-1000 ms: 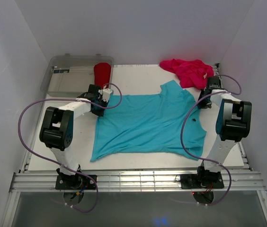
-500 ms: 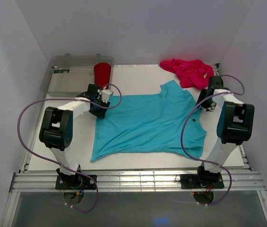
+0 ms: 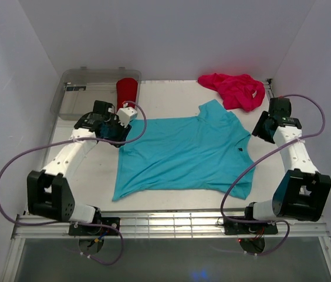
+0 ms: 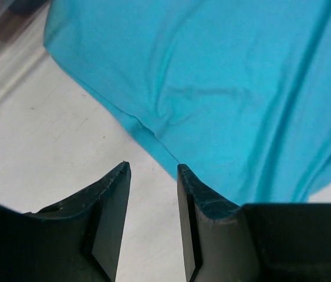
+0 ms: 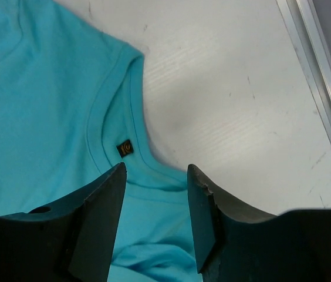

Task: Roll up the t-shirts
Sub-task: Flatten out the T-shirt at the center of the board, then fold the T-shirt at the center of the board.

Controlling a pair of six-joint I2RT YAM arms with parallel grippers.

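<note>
A turquoise t-shirt (image 3: 183, 154) lies spread flat mid-table, collar to the right and hem to the left. My left gripper (image 3: 120, 134) hovers open at the hem's far corner. In the left wrist view the hem (image 4: 154, 136) runs just past the left gripper (image 4: 152, 167), with bare table between its fingers. My right gripper (image 3: 258, 130) is open beside the collar. In the right wrist view the right gripper (image 5: 155, 167) hangs over the collar and its small dark label (image 5: 124, 148). A magenta t-shirt (image 3: 234, 89) lies crumpled at the back right. A red t-shirt (image 3: 127, 90) sits rolled at the back left.
A clear plastic bin (image 3: 83, 94) stands at the back left corner, with the red roll at its right end. White walls close in three sides. A metal rail (image 5: 324, 88) edges the table on the right. Purple cables loop off both arms.
Both grippers went from shut on the turquoise t-shirt's edges to open and let it go. Both arms drew outward, their elbows swinging down toward the near edge.
</note>
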